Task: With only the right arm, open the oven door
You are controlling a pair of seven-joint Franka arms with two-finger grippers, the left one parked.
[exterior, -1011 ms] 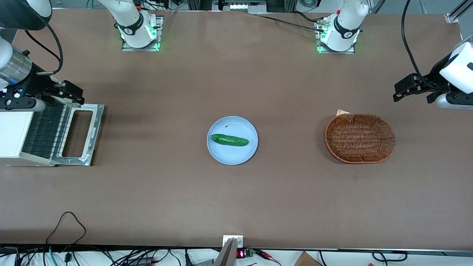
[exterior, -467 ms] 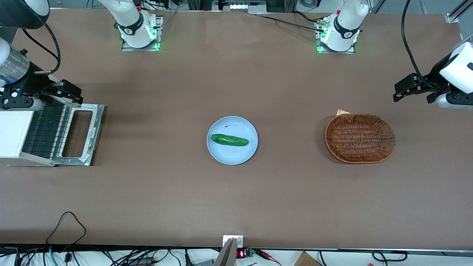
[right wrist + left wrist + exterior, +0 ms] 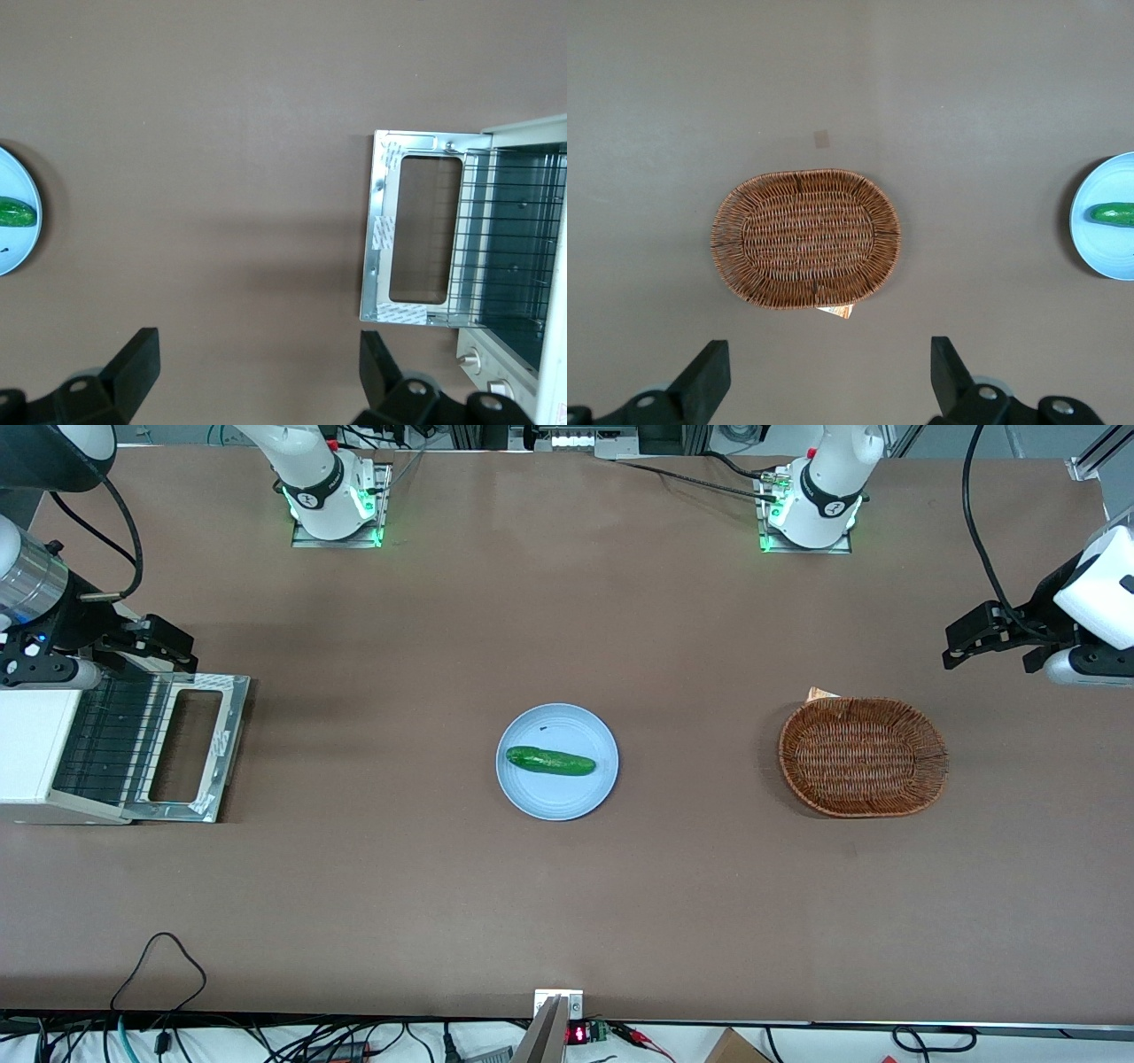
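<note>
Oven (image 3: pixel 35 748) is seen at the working arm's end of the table (image 3: pixel 567 886), at roughly 9 o'clock from the plate (image 3: pixel 557 762). Door (image 3: pixel 188 746) is folded fully down, lying flat on the table in front of the oven cavity; rack (image 3: pixel 111 740) is exposed. In the wrist view the door (image 3: pixel 412 228) is shown flat, window frame up, with the rack (image 3: pixel 514 257) visible inside the oven (image 3: pixel 532 266) and a knob (image 3: pixel 469 358) seen on the front panel.

Right arm (image 3: pixel 31 584) is held above the oven's edge farther from the front camera. Gripper (image 3: pixel 164 646) is located above the table, at about 12 o'clock from the door, clear of it; nothing is held. Jaws are seen spread wide apart in the wrist view, gripper (image 3: pixel 257 363), with only bare table between them.

Cucumber (image 3: pixel 550 761) is laid on the plate at table centre, long axis running 9-to-3 o'clock. Basket (image 3: pixel 864 756) is placed toward the parked arm's end, at 3 o'clock from the plate, well apart from it. A small tan card (image 3: pixel 821 693) is tucked at the basket's rim, on the edge farther from the front camera.
</note>
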